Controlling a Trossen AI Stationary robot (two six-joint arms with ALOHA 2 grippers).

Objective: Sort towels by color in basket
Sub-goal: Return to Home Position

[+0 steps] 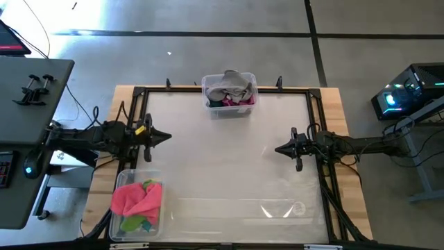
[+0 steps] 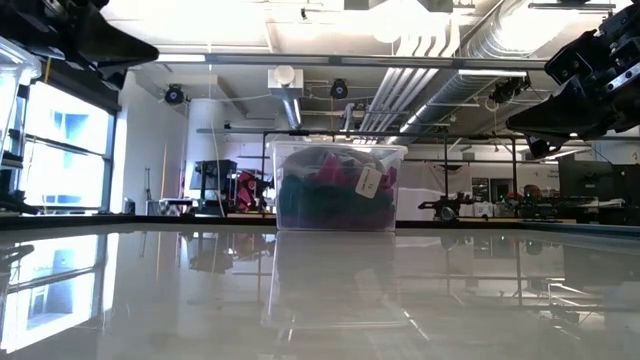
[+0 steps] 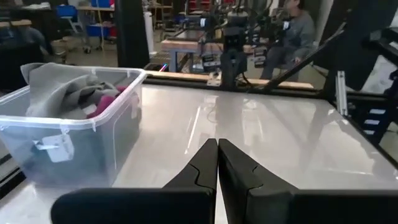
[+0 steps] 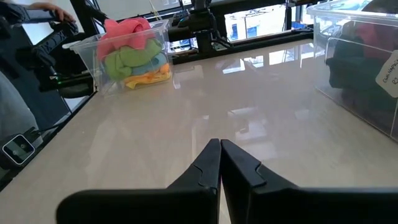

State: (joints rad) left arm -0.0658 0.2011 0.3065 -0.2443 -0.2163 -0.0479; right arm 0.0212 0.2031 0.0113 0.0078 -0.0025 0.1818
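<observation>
Left gripper point(image 1: 166, 137) and right gripper point(image 1: 277, 148) hang pinched together and empty above opposite sides of the table point(image 1: 229, 173). The grey towel point(image 1: 229, 87) tops the far bin point(image 1: 229, 111); the pink towel point(image 1: 137, 199) tops the near-left bin point(image 1: 125, 179)

The glossy white bench point(image 1: 229, 173) lies open from the clear plastic bin point(image 1: 229, 113), heaped with a grey cloth point(image 1: 229, 85), to the edge opposite it. Diagonally off that bin, a second clear bin point(image 1: 133, 178) under a pink cloth point(image 1: 137, 198) fills one corner. The left end effector point(image 1: 166, 137) and right end effector point(image 1: 277, 148), fingers pressed together, flank the open middle, raised above the bench.
</observation>
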